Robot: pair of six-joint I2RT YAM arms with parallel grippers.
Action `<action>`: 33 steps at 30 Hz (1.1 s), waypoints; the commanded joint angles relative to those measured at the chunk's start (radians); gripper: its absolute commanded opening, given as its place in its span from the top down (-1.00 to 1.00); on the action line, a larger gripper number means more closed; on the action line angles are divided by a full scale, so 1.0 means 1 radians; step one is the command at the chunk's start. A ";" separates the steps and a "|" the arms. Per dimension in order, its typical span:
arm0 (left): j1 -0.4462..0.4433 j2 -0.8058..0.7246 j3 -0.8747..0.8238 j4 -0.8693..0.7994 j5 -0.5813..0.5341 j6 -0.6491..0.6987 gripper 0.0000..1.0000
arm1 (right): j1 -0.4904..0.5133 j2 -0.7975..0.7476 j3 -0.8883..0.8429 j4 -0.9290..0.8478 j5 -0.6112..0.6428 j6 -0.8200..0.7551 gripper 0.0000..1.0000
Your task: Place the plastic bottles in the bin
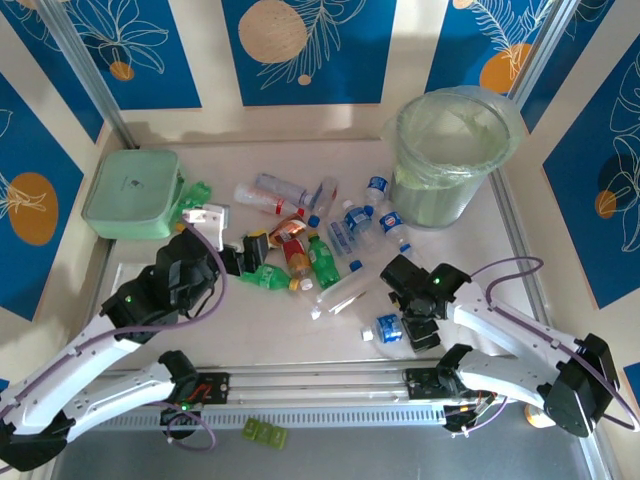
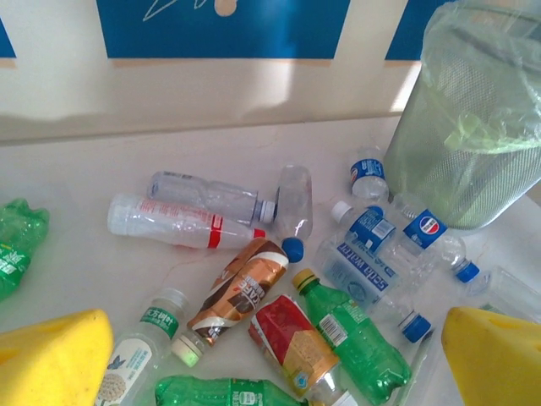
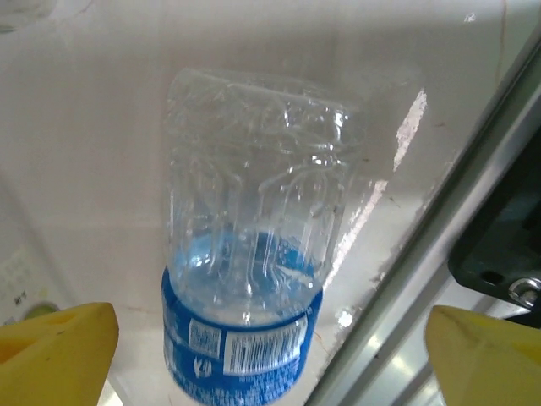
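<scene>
Bright, even light. Top view sharp, with only faint soft shadows on the table (image 1: 250, 330). Left wrist view: back wall and bin (image 2: 473, 127) rim clearly exposed, soft bright patch on the wall. Right wrist view: clear bottle (image 3: 254, 254) fairly sharp, glare patch beside it, yellow fingers (image 3: 55, 351) blurred.

The pale beige table top (image 1: 260, 335) stands inside a booth of cream walls (image 1: 210, 60) that carry dark blue panels (image 1: 300, 50) with white leaf drawings and orange circles, silver metal posts (image 1: 85, 75) rise at the far corners, and soft light falls on the back wall.
</scene>
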 commanded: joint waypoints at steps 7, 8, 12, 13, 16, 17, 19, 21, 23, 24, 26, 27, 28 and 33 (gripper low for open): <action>-0.012 -0.022 -0.031 0.087 0.032 0.050 -0.99 | -0.087 0.048 -0.101 0.193 -0.035 -0.019 -0.76; -0.013 -0.023 -0.032 0.089 0.032 0.052 -0.99 | -0.089 0.060 -0.101 0.200 -0.033 -0.025 -0.75; -0.013 -0.025 -0.036 0.093 0.019 0.059 -0.99 | -0.096 0.107 -0.104 0.210 -0.034 -0.034 -0.64; -0.015 -0.025 -0.037 0.094 0.019 0.060 -0.99 | -0.099 0.114 -0.104 0.210 -0.037 -0.037 -0.59; -0.014 -0.025 -0.041 0.104 0.035 0.065 -0.99 | -0.102 0.123 -0.107 0.207 -0.035 -0.037 -0.43; -0.014 -0.024 -0.042 0.106 0.035 0.066 -0.99 | -0.102 0.121 -0.111 0.209 -0.036 -0.040 -0.37; -0.013 -0.023 -0.042 0.105 0.028 0.070 -0.99 | -0.103 0.120 -0.113 0.205 -0.035 -0.042 -0.26; -0.014 -0.024 -0.045 0.111 0.023 0.074 -0.99 | -0.103 0.113 -0.115 0.194 -0.034 -0.041 -0.21; -0.014 -0.022 -0.049 0.122 0.042 0.079 -1.00 | -0.103 0.103 -0.114 0.186 -0.033 -0.041 -0.20; -0.014 -0.022 -0.054 0.133 0.062 0.080 -1.00 | -0.103 0.097 -0.116 0.183 -0.031 -0.039 -0.20; -0.014 -0.017 -0.055 0.144 0.107 0.081 -1.00 | -0.105 0.088 -0.113 0.172 -0.028 -0.040 -0.16; -0.014 -0.015 -0.056 0.148 0.125 0.081 -1.00 | -0.105 0.082 -0.107 0.161 -0.028 -0.047 -0.15; -0.014 -0.014 -0.057 0.152 0.134 0.080 -1.00 | -0.105 0.075 -0.099 0.150 -0.025 -0.059 -0.15; -0.014 -0.015 -0.055 0.153 0.192 0.088 -0.96 | -0.071 -0.021 -0.048 0.104 0.020 -0.194 -0.05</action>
